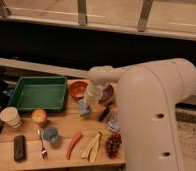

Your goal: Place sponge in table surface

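Table surface, claw at sponge

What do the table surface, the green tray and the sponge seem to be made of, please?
Table surface: wood, matte and light tan, with faint plank lines. Green tray: probably plastic, judging by its smooth uniform colour and raised moulded rim. Sponge: likely soft foam, a dull medium-blue block, though its texture is not discernible. It sits at the gripper, low over the table just right of the tray.
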{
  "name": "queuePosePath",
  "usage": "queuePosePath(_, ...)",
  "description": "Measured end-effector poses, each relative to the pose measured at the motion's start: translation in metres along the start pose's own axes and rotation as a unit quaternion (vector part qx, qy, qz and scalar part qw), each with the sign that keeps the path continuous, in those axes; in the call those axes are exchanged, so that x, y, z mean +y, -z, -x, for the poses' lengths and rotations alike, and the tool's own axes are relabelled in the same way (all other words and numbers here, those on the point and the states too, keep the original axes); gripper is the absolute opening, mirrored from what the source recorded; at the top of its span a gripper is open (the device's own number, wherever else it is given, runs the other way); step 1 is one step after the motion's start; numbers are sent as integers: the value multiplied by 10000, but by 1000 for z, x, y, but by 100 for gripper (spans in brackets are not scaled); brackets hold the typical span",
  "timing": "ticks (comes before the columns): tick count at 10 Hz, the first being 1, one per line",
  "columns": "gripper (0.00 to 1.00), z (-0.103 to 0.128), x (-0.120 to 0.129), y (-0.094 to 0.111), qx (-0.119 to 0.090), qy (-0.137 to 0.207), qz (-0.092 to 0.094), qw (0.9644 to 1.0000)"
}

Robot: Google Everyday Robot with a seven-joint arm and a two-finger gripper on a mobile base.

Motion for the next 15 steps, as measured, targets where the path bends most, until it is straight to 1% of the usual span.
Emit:
queuePosePath(1, 14, 1, 4, 14, -50, 16, 27, 10000)
queuePosePath(2, 14, 4, 14, 35, -122, 49, 90, 9999)
queuePosePath(3, 14, 5, 17, 58, -207, 42, 136, 9997)
queuePosePath(4, 14, 6, 17, 76, -299, 23, 171, 9994)
queuePosePath(6, 14, 6, 14, 114, -551, -17, 251, 9982)
queuePosePath(7, 14, 6, 11, 124, -598, -45, 252, 9979)
queuePosePath(8, 14, 5, 14, 128, -581, -37, 267, 9980)
queuePosePath(9, 14, 4, 17, 125, -541, -21, 289, 9981)
queuePosePath(11, 14, -1, 12, 111, -429, -45, 324, 9985)
queuePosePath(13, 14, -8, 13, 75, -201, -57, 392, 9990)
queuePosePath(15, 14, -16, 9, 48, 20, -129, 468, 9988)
